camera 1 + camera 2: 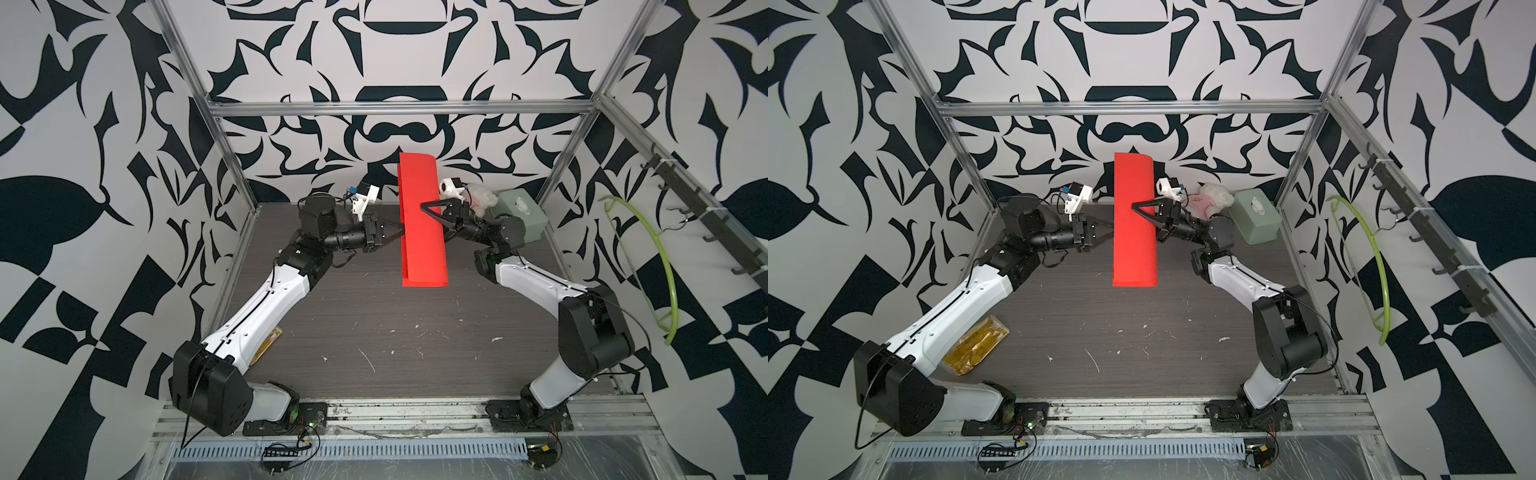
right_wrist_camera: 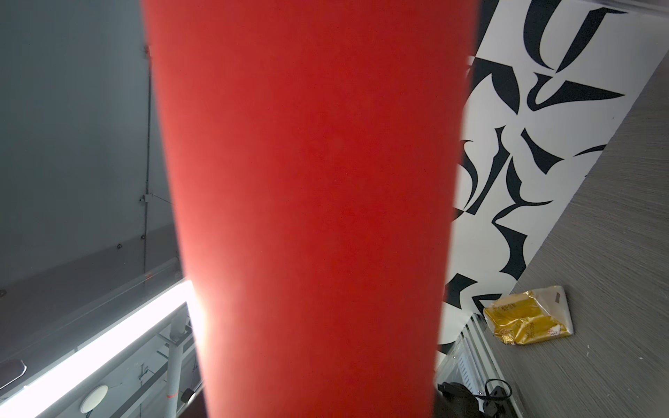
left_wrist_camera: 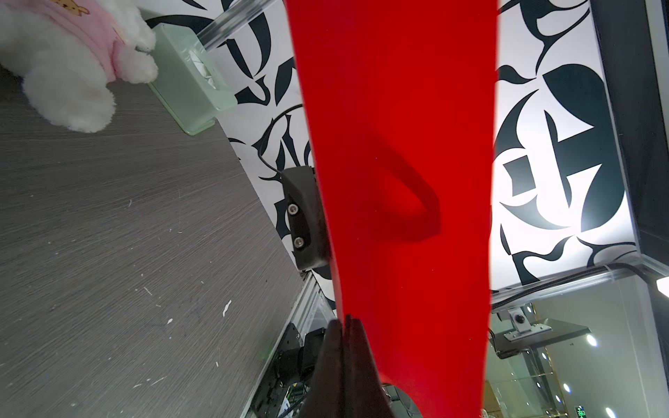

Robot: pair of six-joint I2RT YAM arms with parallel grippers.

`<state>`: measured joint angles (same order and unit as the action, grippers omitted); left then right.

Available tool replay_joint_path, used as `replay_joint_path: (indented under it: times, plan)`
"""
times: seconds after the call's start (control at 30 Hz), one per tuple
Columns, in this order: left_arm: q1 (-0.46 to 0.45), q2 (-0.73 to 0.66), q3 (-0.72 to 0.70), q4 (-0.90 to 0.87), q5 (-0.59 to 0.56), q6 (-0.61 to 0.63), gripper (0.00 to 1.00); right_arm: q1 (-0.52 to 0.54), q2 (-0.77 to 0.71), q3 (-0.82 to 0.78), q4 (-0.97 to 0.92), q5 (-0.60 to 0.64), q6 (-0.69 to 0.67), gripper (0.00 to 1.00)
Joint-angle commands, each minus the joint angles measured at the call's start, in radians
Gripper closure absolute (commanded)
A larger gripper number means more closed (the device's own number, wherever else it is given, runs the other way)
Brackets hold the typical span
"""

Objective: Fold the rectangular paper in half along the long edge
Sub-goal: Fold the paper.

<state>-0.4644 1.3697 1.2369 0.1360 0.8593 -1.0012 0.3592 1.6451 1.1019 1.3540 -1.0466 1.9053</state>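
**Position of the work.** The rectangular paper (image 1: 422, 249) hangs in the air above the rear half of the counter (image 1: 374, 332). It sits at centre frame in both top views, with its long side running from the upper to the lower part of the frame. The sheet is doubled over. A rounded, uncreased bend runs along its right long side, and the two free long edges meet on the left.

**Jaws.** The left gripper (image 1: 400, 230) has its jaws closed on the free edges. The left wrist view shows the fingertips (image 3: 344, 336) pressed together on the sheet. The right gripper (image 1: 428, 216) has its jaws partly apart and straddles the bend, one finger across the top layer. Whether either finger presses the sheet cannot be told.

**Probable faults.**
- The bend carries no crease, so if the left jaws release, the layers are likely to spring apart.
- A single pinch point lets the sheet pivot. The layers look slightly offset at the upper left corner, and a crease set in that state would run skewed.
- The right arm works just beside the plush bear (image 1: 1212, 197) and the tissue box (image 1: 521, 220). A wide sweep may knock either.

**Containers.** The pale green tissue box, right of centre, shows white tissue (image 1: 519, 204) protruding from its top slot. The yellow foil packet (image 1: 976, 349) lies at lower left, and its contents do not show.
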Motion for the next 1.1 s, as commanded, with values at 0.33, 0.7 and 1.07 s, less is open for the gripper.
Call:
replay_joint_path:
  times: [0.33,0.7,1.07]
  plan:
    - [0.004,-0.010,-0.007,0.036,0.010,0.000,1.00,0.002,-0.030,0.006,0.009,-0.007,-0.046,0.49]
    - [0.006,-0.007,-0.006,0.040,0.001,0.002,0.94,0.006,-0.060,-0.010,-0.053,-0.027,-0.098,0.54]
    - [0.017,-0.023,-0.006,0.022,0.002,0.018,1.00,0.006,-0.071,-0.013,-0.047,-0.031,-0.096,0.48]
